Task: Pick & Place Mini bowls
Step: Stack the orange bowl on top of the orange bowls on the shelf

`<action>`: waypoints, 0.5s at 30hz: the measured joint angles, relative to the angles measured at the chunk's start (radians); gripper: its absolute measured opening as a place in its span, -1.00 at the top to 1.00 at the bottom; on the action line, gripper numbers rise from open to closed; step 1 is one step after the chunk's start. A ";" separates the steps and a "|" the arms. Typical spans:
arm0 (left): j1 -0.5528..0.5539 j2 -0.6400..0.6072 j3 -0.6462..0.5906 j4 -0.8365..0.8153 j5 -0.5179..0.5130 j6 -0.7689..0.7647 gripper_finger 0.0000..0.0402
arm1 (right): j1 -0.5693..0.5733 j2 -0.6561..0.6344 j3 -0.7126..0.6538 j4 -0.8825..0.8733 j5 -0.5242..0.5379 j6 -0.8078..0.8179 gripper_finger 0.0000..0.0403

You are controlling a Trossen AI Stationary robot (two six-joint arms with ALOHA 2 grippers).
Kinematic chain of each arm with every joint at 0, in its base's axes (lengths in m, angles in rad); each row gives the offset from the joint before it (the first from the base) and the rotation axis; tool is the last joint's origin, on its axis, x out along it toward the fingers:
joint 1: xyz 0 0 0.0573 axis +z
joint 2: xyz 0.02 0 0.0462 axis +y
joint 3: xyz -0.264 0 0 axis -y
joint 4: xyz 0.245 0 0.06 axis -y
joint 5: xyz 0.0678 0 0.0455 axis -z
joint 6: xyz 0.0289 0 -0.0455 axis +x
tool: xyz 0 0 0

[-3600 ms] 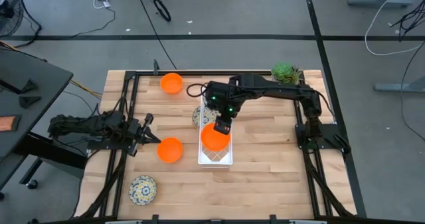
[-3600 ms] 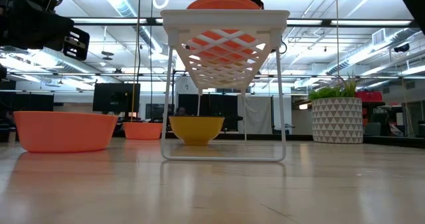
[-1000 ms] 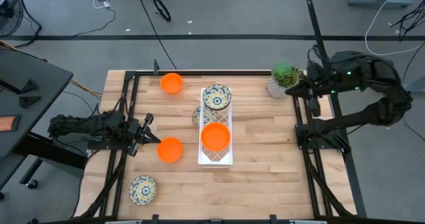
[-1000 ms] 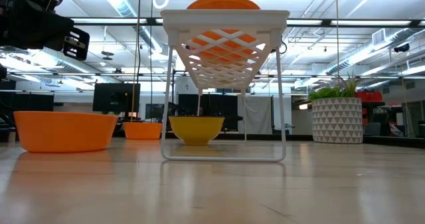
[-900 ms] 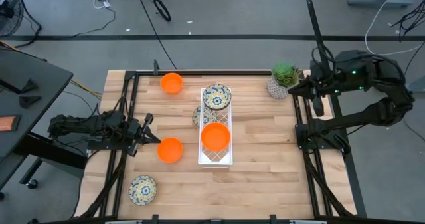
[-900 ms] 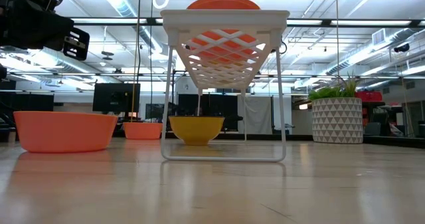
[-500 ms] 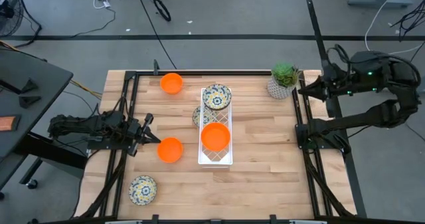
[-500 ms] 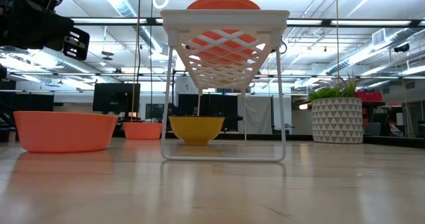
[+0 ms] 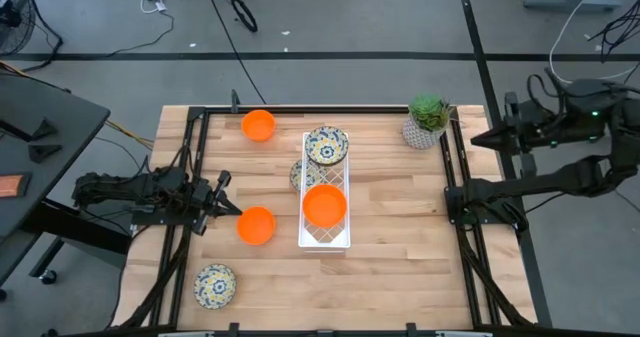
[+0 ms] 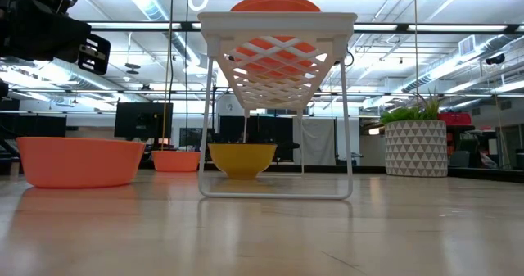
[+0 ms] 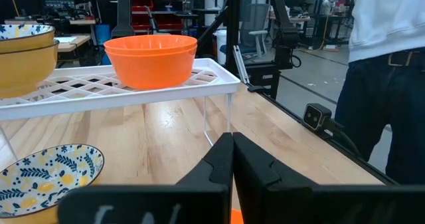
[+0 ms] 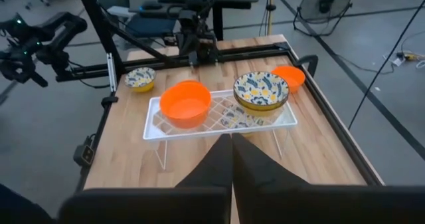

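Note:
A white wire rack (image 9: pixel 326 235) stands mid-table. An orange mini bowl (image 9: pixel 324 206) sits on its near half and a blue-and-yellow patterned bowl (image 9: pixel 327 145) on its far half. Another patterned bowl (image 9: pixel 297 175) rests on the table, half under the rack. On the table's left part are two orange bowls (image 9: pixel 256 226) (image 9: pixel 258 125) and a patterned bowl (image 9: pixel 214 285). My left gripper (image 9: pixel 234 211) is shut, level, just left of the nearer orange bowl, touching nothing. My right gripper (image 9: pixel 478 140) is shut and hangs over the table's right edge.
A potted green plant (image 9: pixel 428 117) stands at the far right corner. Black frame rails (image 9: pixel 452 187) run along the table's left and right sides. A person (image 11: pixel 388 71) stands beyond the near edge. Bare wood (image 9: pixel 400 217) lies between the rack and the right rail.
My right gripper, now shut, has drawn back from beside the plant toward the table's right edge and now hangs over it. The bowls and the rack have stayed where they were.

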 joint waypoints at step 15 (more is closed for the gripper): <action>0.000 0.000 0.000 0.000 0.000 0.000 0.93 | 0.000 -0.013 0.000 0.000 0.000 -0.006 0.94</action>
